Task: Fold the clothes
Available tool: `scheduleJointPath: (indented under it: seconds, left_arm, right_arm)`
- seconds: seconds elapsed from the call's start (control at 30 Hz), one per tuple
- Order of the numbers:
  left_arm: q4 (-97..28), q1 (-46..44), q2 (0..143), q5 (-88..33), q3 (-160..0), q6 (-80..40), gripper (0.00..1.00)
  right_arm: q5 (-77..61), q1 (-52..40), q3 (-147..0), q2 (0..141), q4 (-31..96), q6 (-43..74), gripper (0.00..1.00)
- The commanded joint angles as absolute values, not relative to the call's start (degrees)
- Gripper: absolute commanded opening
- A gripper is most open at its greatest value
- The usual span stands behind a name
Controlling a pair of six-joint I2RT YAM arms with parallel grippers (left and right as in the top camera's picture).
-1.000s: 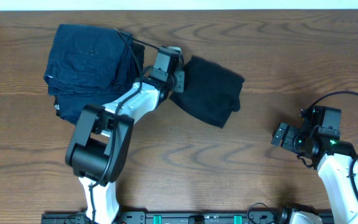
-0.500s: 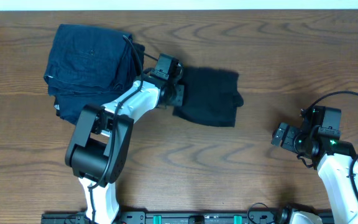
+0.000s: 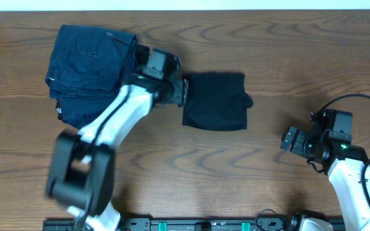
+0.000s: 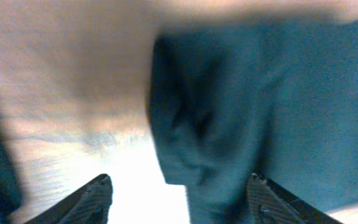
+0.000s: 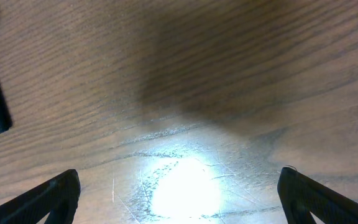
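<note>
Change: the black T-shirt [image 3: 214, 101] was held skewed a second ago, one corner pointing toward the near edge of the bench [image 3: 268, 45]. It has since been turned square to the bench edges, laid flat and let go.
Left end effector: the left end effector [image 3: 175, 90] is seen spread wide in the wrist view [image 4: 179, 199]. Nothing is pinched. The T-shirt's left edge [image 4: 260, 106] lies beneath and just ahead of the fingertips, blurred by motion.
Right end effector: the right end effector [image 3: 292, 140] is spread wide and has not been moved over the last second. Only bare wood is seen between its fingertips [image 5: 179, 199].
T-shirt position: it is placed near the middle of the bench, somewhat toward the far edge, as a compact dark rectangle. A small lobe of cloth sticks out on its right side.
Meaning for the task: the fold is judged to be essentially finished and the garment released. Only that stray lobe might still need to be tucked in or smoothed.
Denim stack: a dark blue denim stack [image 3: 92, 61] is kept at the far left corner, well apart from the right arm. It is partly overlapped by the left arm in the overhead view.
Containers: none are seen, so nothing is held in any.
</note>
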State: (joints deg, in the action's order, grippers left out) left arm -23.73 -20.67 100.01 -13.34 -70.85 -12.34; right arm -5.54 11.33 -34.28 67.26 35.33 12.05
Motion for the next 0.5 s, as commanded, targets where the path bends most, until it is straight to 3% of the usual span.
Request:
scheduleJointPath:
  seconds: [0.0,0.17,0.27,0.47]
  left_arm:
    - [-24.43,-21.06,93.3,-13.45,-71.22,-13.82,0.76]
    - [-26.39,-23.24,90.8,-13.45,-71.22,-13.98,0.78]
    - [-26.59,-24.86,91.83,-13.43,-71.16,-14.04,0.88]
    - [-26.06,-28.38,95.59,-10.41,-71.16,-15.07,0.95]
  right_arm:
    - [-5.37,11.7,-34.04,67.44,35.38,12.19,0.99]
    - [-5.37,11.7,-34.04,67.44,35.38,12.19,0.99]
    - [-5.37,11.7,-34.04,67.44,35.38,12.19,0.99]
    - [-5.37,11.7,-34.04,67.44,35.38,12.19,0.99]
